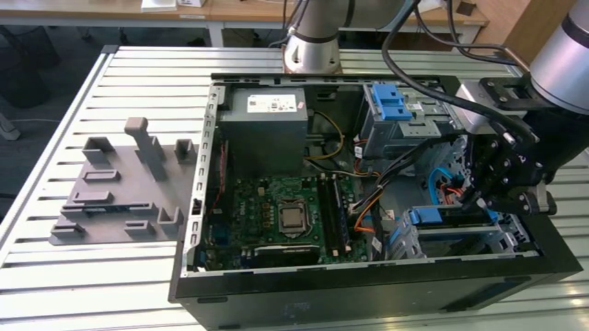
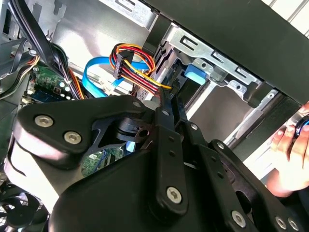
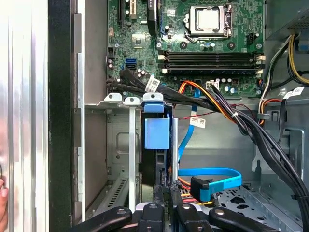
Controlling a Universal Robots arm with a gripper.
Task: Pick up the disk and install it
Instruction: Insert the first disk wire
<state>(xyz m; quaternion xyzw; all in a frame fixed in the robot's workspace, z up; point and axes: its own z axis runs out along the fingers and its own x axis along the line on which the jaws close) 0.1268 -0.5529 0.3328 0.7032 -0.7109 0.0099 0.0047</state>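
The disk (image 3: 157,133), with its blue plastic bracket around it, stands on edge inside the metal drive cage (image 3: 130,145) at the front corner of the open computer case. In the exterior view the disk (image 1: 451,216) lies in the cage at the exterior view's right. My gripper (image 1: 474,204) hangs directly over it. In both wrist views the two black fingers run close together, and the gripper (image 3: 167,193) is shut at the disk's near end. The gripper (image 2: 166,99) points toward the blue tab (image 2: 195,73). Whether the tips touch the disk is hidden.
The motherboard (image 1: 285,214), a grey power supply box (image 1: 267,124) and an upper cage with a blue latch (image 1: 391,103) fill the case. Blue and coloured cables (image 3: 212,176) lie beside the fingers. A person's hand (image 2: 289,140) is outside the case wall. A grey fixture plate (image 1: 120,200) sits on the table.
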